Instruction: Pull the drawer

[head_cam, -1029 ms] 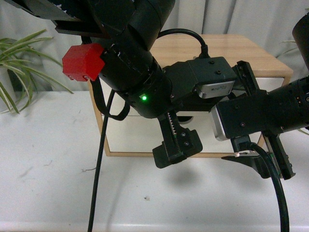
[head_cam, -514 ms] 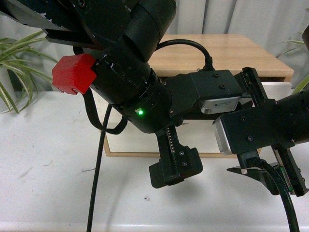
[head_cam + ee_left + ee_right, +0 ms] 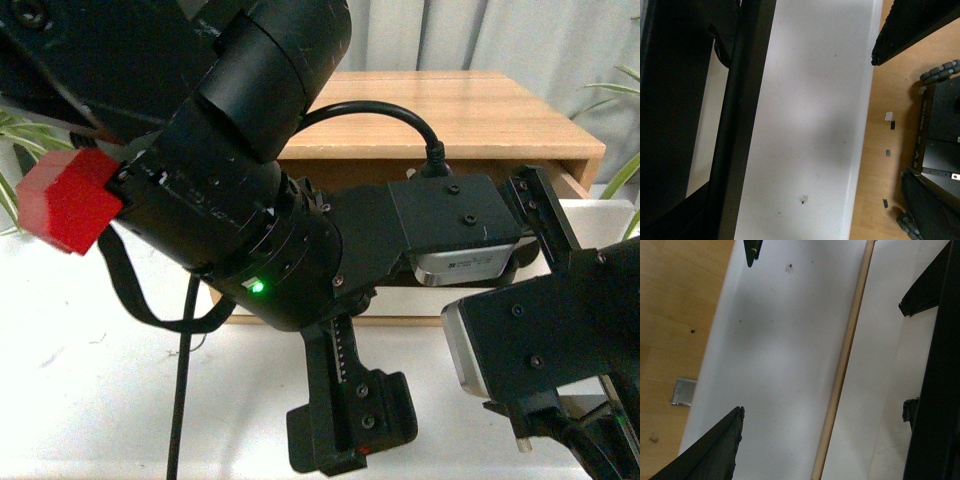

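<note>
Listing 1 drawer [image 3: 600,215], part open below the cabinet top [image 3: 470,110], ahead of both my arms; its bar handle [image 3: 732,150] runs left to right. My left gripper [image 3: 810,75] sits nearest it, jaws wide; my right gripper [image 3: 745,335] is wide, empty. Judged pull: toward me.

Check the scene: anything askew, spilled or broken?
Nothing damaged or spilled. The drawer stands pulled out from the cabinet, which fits the task. The only oddity is a small dark speck on the white table.
</note>
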Controlling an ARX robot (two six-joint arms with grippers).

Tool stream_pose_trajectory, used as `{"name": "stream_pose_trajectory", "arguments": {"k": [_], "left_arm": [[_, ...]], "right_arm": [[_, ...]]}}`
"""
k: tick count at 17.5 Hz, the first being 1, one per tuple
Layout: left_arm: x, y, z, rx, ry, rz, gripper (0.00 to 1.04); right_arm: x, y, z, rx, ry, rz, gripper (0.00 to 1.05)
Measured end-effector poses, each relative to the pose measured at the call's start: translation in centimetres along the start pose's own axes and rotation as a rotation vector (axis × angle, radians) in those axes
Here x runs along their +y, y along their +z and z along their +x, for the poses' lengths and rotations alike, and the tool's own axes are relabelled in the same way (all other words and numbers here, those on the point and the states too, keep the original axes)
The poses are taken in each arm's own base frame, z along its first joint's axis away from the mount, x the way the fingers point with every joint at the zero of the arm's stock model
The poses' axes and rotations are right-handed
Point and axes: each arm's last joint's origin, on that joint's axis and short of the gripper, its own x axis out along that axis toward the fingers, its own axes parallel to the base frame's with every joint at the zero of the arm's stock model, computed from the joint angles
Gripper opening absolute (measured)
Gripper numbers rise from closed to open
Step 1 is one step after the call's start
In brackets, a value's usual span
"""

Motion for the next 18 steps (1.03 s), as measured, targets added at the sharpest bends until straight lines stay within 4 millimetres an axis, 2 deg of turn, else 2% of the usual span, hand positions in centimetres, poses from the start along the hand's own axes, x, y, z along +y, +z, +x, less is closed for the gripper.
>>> {"name": "stream_pose_trajectory", "arguments": {"k": [8,14,18], "left_arm": [[-2.5,-0.3,-1.2,-0.010,-0.024,0.007,0.98],[-2.6,-0.2,-1.7,-0.018,-0.024,-0.017,0.98],[-2.3,0.2,-2.8,-0.039,0.018,-0.045,0.98]], "right_arm": [[2.1,1.8,-1.0,-0.006,0.018,-0.012,0.98],[2.1,2.1,-1.4,-0.008,0.013,-0.016,0.98],[2.1,2.1,-1.3,-0.011,0.009,-0.020,0.98]]}}
